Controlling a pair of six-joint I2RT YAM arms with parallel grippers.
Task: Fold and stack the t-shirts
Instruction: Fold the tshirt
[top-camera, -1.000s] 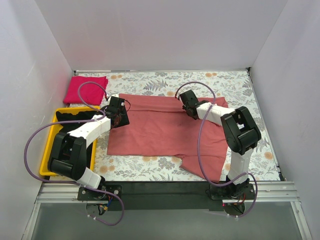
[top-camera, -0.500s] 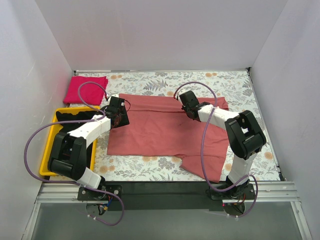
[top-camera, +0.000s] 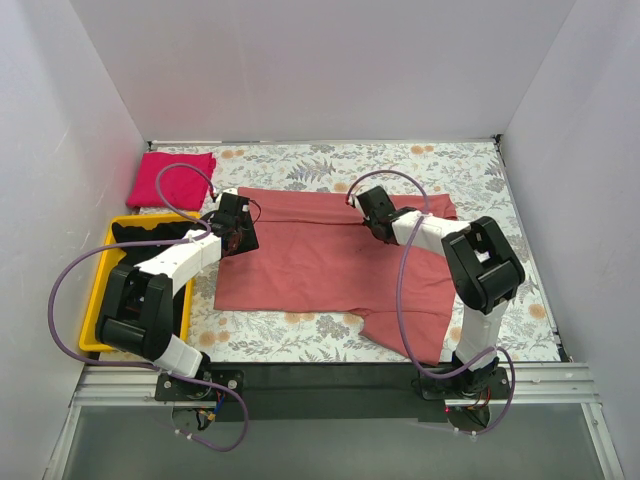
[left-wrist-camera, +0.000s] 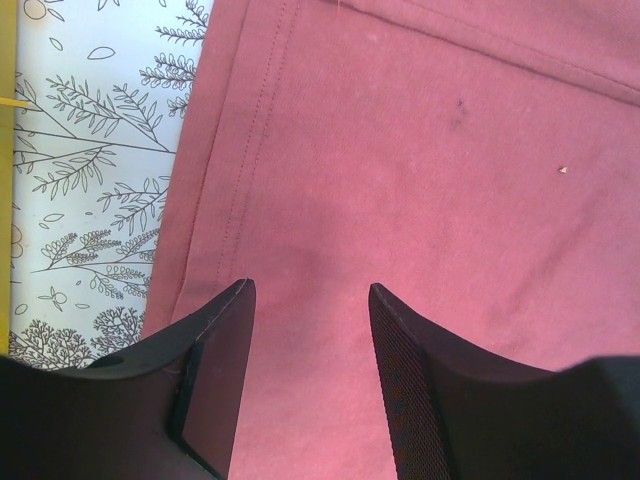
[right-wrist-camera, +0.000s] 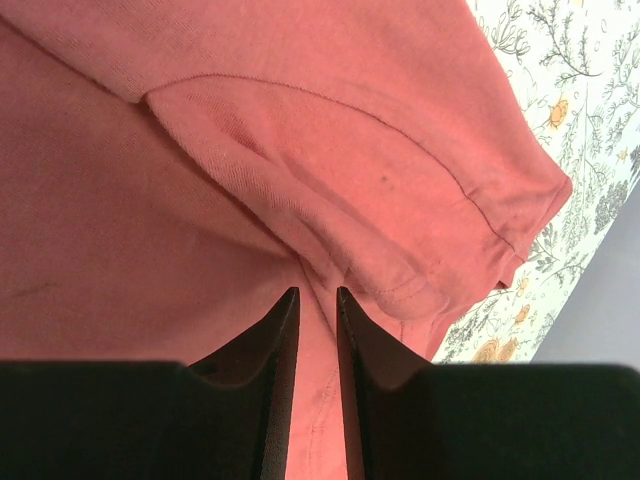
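The red shirt (top-camera: 310, 260) lies across the middle of the counter (top-camera: 480, 165), its far side folded over toward the near side. Its hem is toward the left edge and its sleeves are toward the right. One sleeve (top-camera: 440, 206) is folded in over the body with the far side. The other sleeve reaches the near edge, just beside the right arm's base.

The pink shirt (top-camera: 170, 180) sits folded in the far left corner, apart from the red one. The yellow bin (top-camera: 95, 300) stands along the left edge, nearer than the pink shirt. It holds the black shirts (top-camera: 138, 232).

The left pincer (top-camera: 238, 228) is at the far left corner of the red shirt, over the hem. In the left wrist view its fingers (left-wrist-camera: 215, 350) stand well apart above the cloth. The stitched hem runs along their left side, with floral counter beyond it. Nothing lies between the fingers, so the pincer is released.

The right pincer (top-camera: 372, 212) is over the far part of the red shirt, near where the far sleeve joins the body. In the right wrist view its fingers (right-wrist-camera: 280, 340) are nearly together, with only a thin slit between them. Creases in the cloth run in toward the tips, just below the sleeve seam. Whether cloth is caught between the tips I cannot tell.
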